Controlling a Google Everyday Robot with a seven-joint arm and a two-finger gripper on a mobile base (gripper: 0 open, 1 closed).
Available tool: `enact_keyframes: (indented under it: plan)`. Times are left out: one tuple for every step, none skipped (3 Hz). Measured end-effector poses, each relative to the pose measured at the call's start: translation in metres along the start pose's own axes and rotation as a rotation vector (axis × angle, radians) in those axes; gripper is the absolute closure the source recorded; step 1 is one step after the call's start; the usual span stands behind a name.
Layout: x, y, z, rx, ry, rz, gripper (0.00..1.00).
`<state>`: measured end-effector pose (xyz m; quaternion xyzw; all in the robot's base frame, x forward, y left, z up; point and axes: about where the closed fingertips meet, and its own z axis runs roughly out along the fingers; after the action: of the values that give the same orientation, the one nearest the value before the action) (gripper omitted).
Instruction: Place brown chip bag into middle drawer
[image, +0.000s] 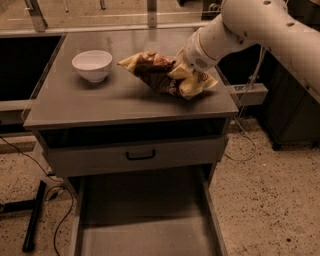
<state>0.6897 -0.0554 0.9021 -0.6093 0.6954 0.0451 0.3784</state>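
The brown chip bag (159, 75) lies on the right half of the grey cabinet top (100, 105), its pale yellow ends pointing left and right. My gripper (189, 71) is at the bag's right end, pressed against it and mostly covered by the white wrist and the crumpled bag. The middle drawer (145, 235) stands pulled out at the bottom of the view, a wide shallow grey tray with nothing in it, below and in front of the bag.
A white bowl (92, 65) stands on the left of the cabinet top. A shut grey drawer front with a black handle (140, 155) is above the open drawer. A black stand leg and cables (35, 215) lie on the floor at left.
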Motion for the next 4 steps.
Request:
enact_keyframes:
  plan:
    - [-0.025,0.028,-0.050,0.030,-0.059,-0.066,1.00]
    - [-0.021,0.058,-0.090,0.057,-0.081,-0.097,1.00]
    - [0.002,0.096,-0.115,0.097,-0.055,-0.121,1.00]
    - [0.036,0.145,-0.125,0.107,-0.007,-0.111,1.00]
